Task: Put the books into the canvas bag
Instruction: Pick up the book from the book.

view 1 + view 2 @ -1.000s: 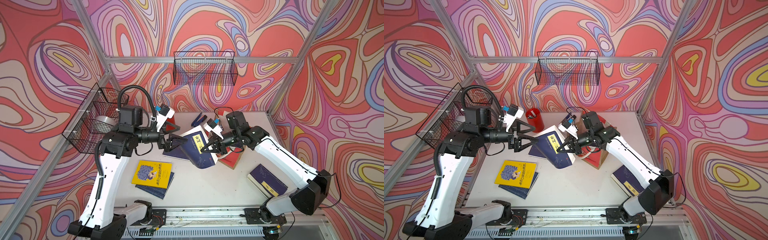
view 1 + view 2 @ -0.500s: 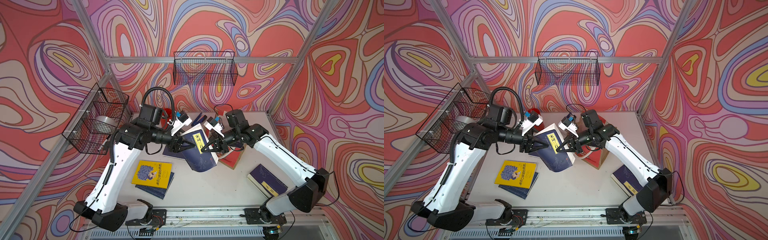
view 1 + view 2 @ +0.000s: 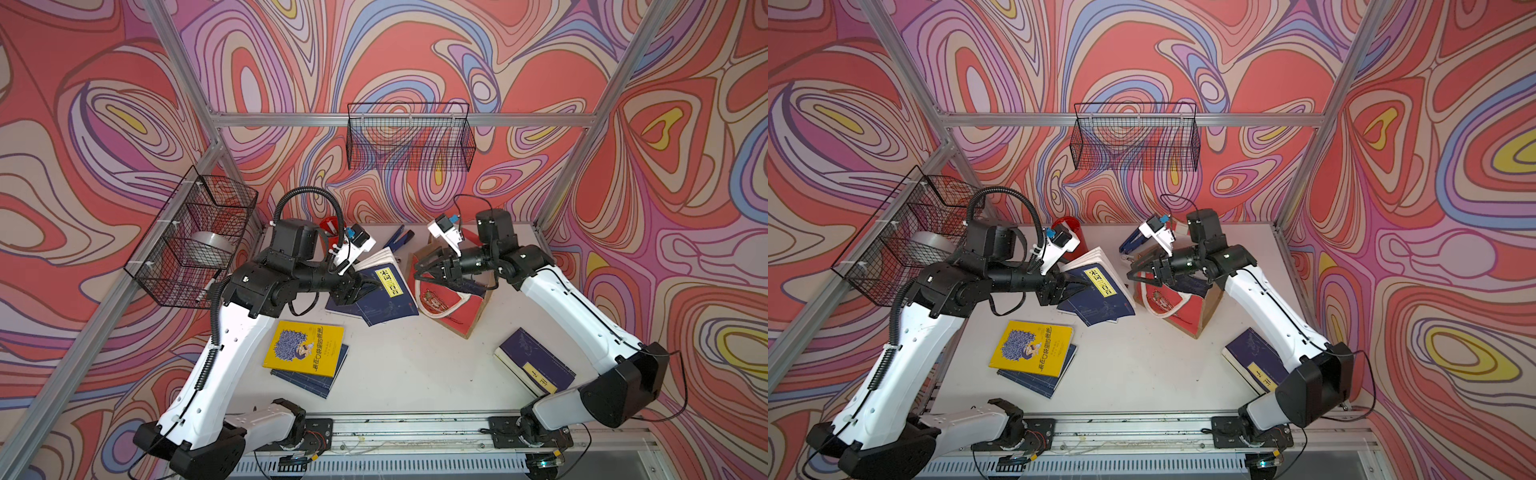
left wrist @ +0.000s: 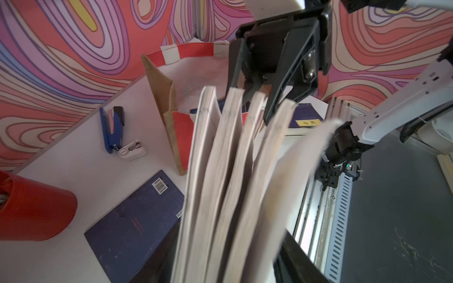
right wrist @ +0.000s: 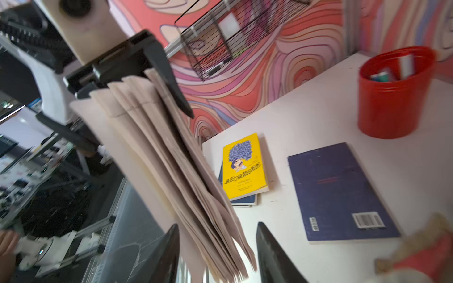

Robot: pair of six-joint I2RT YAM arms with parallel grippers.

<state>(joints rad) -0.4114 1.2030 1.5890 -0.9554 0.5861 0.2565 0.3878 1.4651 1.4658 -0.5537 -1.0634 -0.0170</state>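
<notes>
Handover completing: left gripper (image 3: 360, 286) is now clamping the navy book (image 3: 388, 291), pages fanning loose, where a second ago it was gaping; right gripper (image 3: 424, 268), formerly pinching that book, is standing jaws apart over the canvas bag (image 3: 455, 307), which is sitting near the table's (image 3: 415, 374) back edge. Insertion is likely falling to the right side; yellow book (image 3: 305, 348) is waiting toward the front-left corner.

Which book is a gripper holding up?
The navy book fanned open in the left gripper; the other books lie flat and closed on the table.
</notes>
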